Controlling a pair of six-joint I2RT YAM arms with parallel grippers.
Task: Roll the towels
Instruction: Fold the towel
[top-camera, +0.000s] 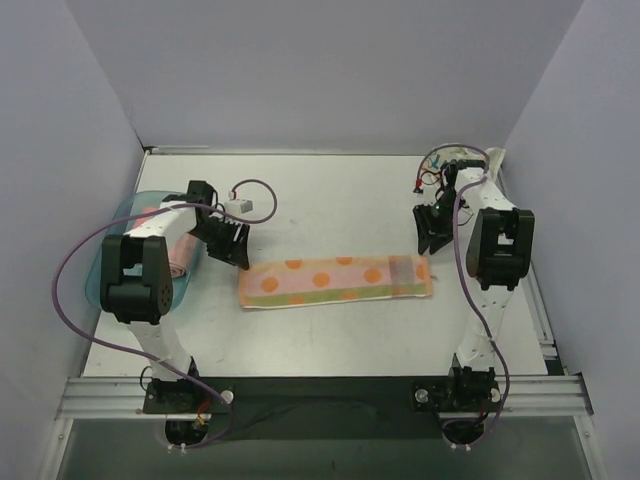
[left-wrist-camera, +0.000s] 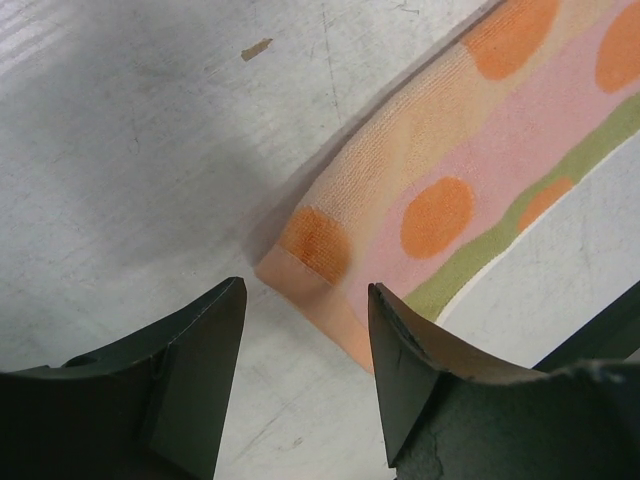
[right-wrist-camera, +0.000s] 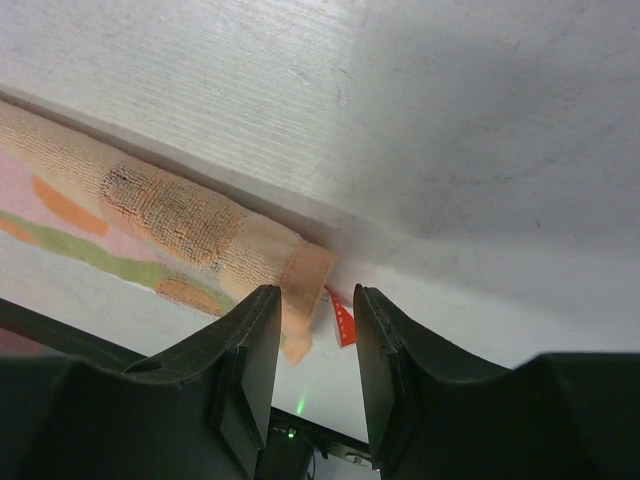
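A striped towel (top-camera: 335, 282) with orange dots lies flat on the table as a long folded strip. My left gripper (top-camera: 235, 245) hovers at its left end. In the left wrist view its jaws (left-wrist-camera: 305, 290) stand open just short of the towel's corner (left-wrist-camera: 320, 260), with bare table between them. My right gripper (top-camera: 432, 232) is at the strip's right end. In the right wrist view it (right-wrist-camera: 315, 292) is open above the towel's hem (right-wrist-camera: 305, 275) and a small red tag (right-wrist-camera: 342, 320), gripping nothing. A pink towel (top-camera: 183, 255) lies in the tray at the left.
A shallow teal tray (top-camera: 108, 262) sits at the table's left edge under the left arm. A crumpled patterned cloth lies at the back right corner. Purple walls close in the back and sides. A metal rail (top-camera: 320, 395) runs along the near edge.
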